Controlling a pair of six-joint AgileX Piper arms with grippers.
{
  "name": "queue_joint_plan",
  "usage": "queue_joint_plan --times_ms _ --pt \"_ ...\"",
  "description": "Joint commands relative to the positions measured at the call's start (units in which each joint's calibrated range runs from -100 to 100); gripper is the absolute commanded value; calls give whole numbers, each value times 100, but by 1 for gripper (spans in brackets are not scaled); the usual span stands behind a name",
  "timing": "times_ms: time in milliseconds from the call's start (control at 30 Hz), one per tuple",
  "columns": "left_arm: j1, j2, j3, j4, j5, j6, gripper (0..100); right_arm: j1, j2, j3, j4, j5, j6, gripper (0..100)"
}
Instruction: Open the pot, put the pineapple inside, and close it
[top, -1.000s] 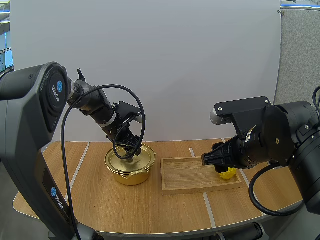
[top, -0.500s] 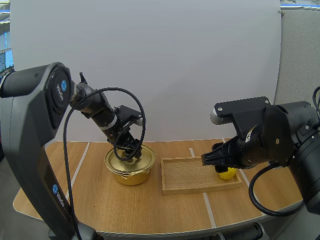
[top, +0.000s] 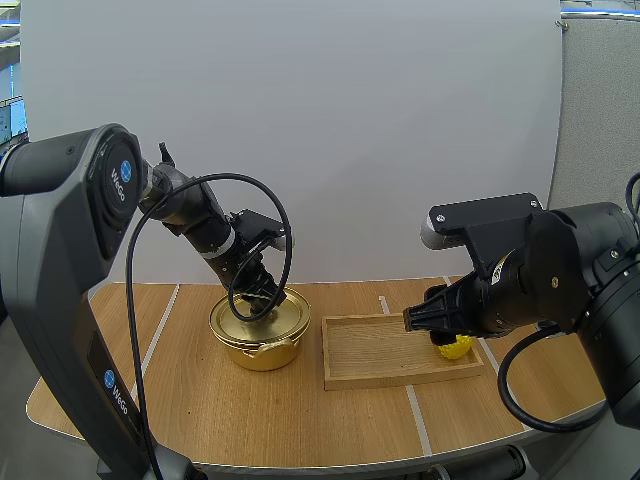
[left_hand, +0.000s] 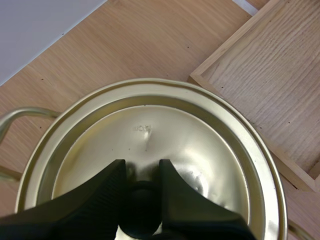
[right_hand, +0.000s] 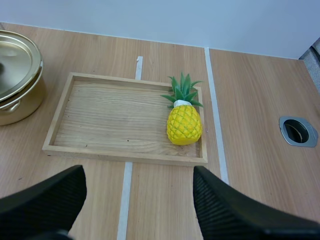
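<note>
Pinching the knob with left gripper, lid seated on pot. Right gripper wide open above bench; pineapple lying in tray.

Left hand low, fingers pinched — right hand hovering, fingers apart

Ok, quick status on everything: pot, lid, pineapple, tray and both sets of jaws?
Pot: upright, closed.
Lid: seated on the pot, not yet lifted.
Pineapple: lying flat at one end of the tray, untouched.
Tray: beside the pot, holding just the pineapple.
Left jaws: shut on the lid's knob.
Right jaws: open, empty, hovering near the tray's front edge.
</note>
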Motion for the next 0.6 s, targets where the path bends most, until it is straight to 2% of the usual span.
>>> queue_joint_plan --times_ms 0,267,567 --pt "-7 -11 -40 35 35 -35 0 -17 -21 13 -44 -44 0 100" --pt "-7 -670 -118 35 564 -48 0 -17 -21 13 -44 -44 0 100" --pt "-7 -2257 -476 192 638 -158 0 -17 -21 13 -44 -44 0 100"
